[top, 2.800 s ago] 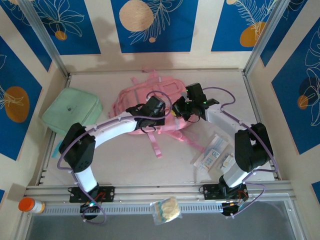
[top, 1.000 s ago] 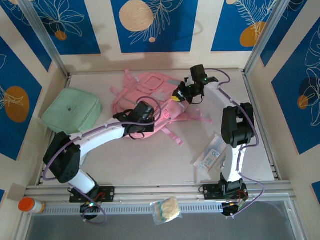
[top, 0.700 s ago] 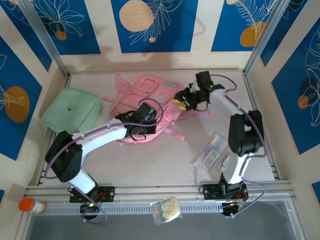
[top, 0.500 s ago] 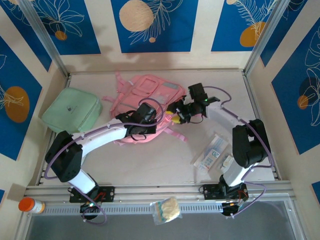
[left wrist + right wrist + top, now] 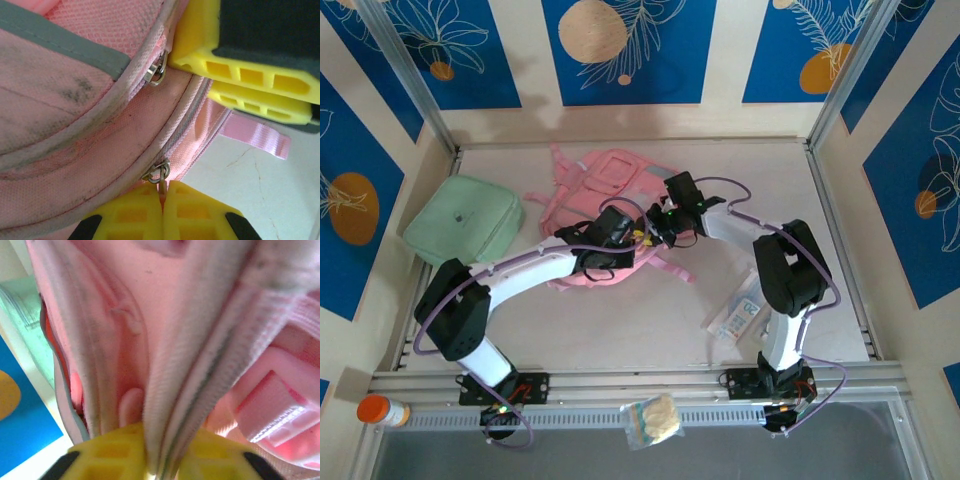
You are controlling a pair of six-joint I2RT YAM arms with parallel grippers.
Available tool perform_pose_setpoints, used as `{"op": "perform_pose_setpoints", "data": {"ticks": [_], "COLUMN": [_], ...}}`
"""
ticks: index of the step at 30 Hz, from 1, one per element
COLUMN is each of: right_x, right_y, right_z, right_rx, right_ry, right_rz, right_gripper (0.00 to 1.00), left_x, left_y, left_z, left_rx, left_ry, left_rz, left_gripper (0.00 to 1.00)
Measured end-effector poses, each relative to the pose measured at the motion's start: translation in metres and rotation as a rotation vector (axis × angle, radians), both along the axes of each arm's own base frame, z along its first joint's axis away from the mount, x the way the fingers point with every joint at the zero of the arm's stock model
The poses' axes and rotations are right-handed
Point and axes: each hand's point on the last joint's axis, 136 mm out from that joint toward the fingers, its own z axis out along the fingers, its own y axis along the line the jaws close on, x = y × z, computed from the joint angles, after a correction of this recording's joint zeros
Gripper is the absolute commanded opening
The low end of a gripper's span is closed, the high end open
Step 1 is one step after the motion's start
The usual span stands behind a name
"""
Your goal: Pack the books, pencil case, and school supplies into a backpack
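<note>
Your left gripper is clenched on a zip pull of the backpack, which lies toward 12 o'clock. Your right gripper, at its 3 o'clock, pinches the backpack's fabric, likely bracing it for unzipping.

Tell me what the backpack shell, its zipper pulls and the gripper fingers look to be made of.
Backpack: pink woven synthetic fabric, likely nylon or polyester; it shows a fine mesh-like weave, matte, with grimy marks.
Zipper pulls: metal, judging by their silvery shine.
Left gripper fingers: hard yellow plastic, matte, with moulded hollow cells; possibly printed.
</note>
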Motion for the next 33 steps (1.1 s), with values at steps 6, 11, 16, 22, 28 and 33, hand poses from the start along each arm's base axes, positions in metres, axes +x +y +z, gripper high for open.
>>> {"op": "perform_pose_setpoints", "data": {"ticks": [6, 11, 16, 22, 28, 33], "right_x": [0.001, 0.014, 0.030, 0.033, -0.005, -0.054], "right_y": [-0.009, -0.041, -0.069, -0.069, -0.067, -0.030], "right_z": [0.004, 0.016, 0.027, 0.031, 0.035, 0.029], "right_rx": [-0.025, -0.016, 0.001, 0.019, 0.025, 0.036], "right_ry": [-0.057, -0.074, -0.065, -0.073, -0.044, 0.021], "right_rz": [0.069, 0.102, 0.107, 0.109, 0.045, 0.020], "right_gripper": [0.00, 0.00, 0.01, 0.41, 0.59, 0.61], "left_x": [-0.005, -0.017, -0.011, -0.014, -0.014, -0.014], "left_y": [0.009, 0.039, 0.058, 0.055, 0.050, 0.049], "left_z": [0.002, 0.005, 0.003, 0.003, 0.004, 0.005], "left_rx": [0.018, 0.035, 0.031, 0.010, -0.004, -0.006], "left_ry": [-0.003, -0.011, -0.020, -0.003, 0.012, 0.015], "left_rz": [0.001, 0.014, 0.040, 0.018, 0.004, 0.002], "left_gripper": [0.00, 0.00, 0.00, 0.00, 0.00, 0.00]}}
